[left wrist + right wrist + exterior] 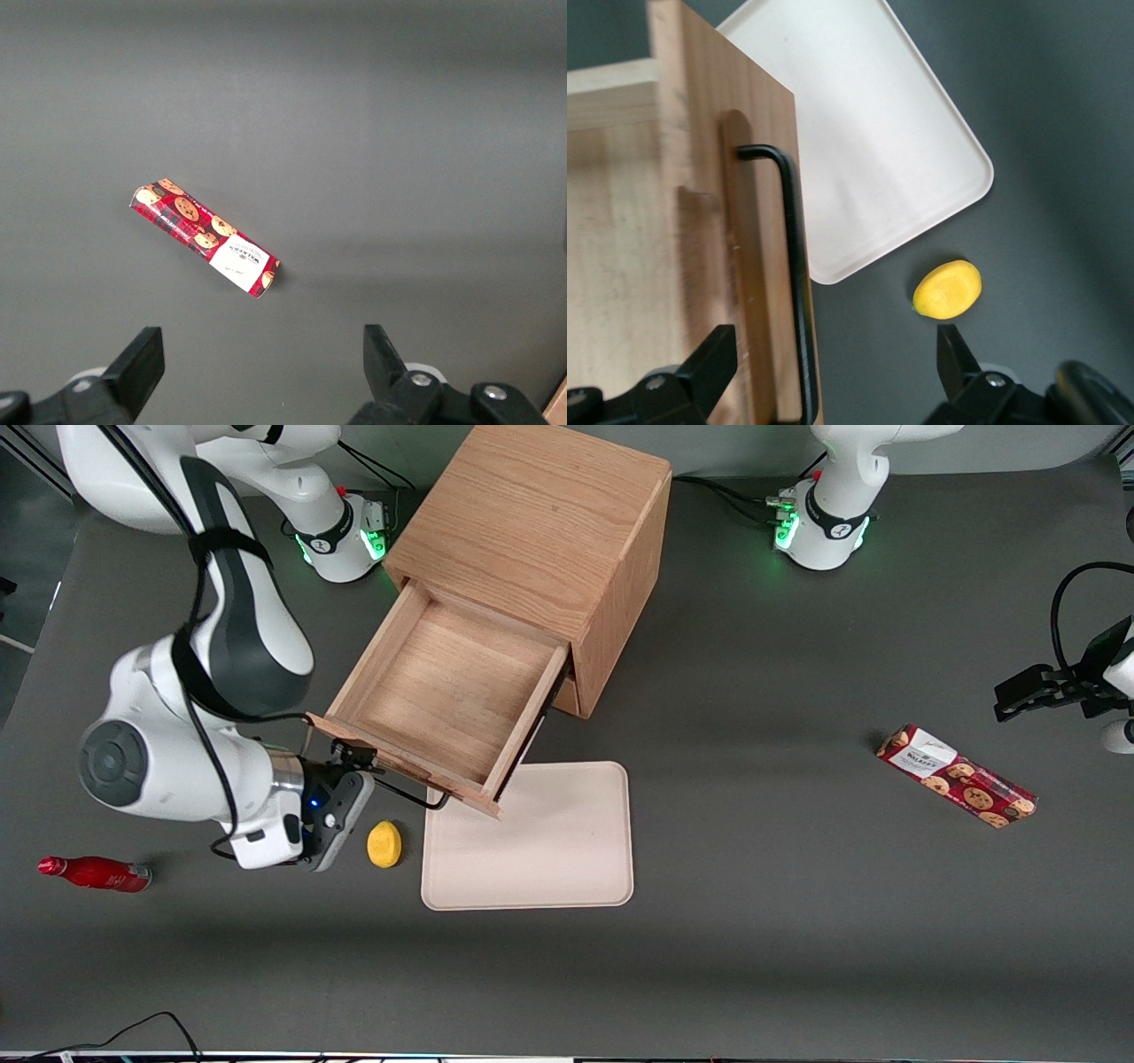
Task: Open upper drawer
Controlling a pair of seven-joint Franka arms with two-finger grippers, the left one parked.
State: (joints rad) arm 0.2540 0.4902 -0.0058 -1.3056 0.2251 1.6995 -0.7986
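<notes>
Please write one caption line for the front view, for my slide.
Gripper open around the handle of the pulled-out upper drawer.

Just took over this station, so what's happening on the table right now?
The right arm is working the upper drawer of the wooden cabinet. The drawer is pulled well out and looks empty. The gripper sits at one end of the dark bar handle, fingers open either side of it. A cream tray and a yellow lemon-like piece lie on the table nearby.
</notes>
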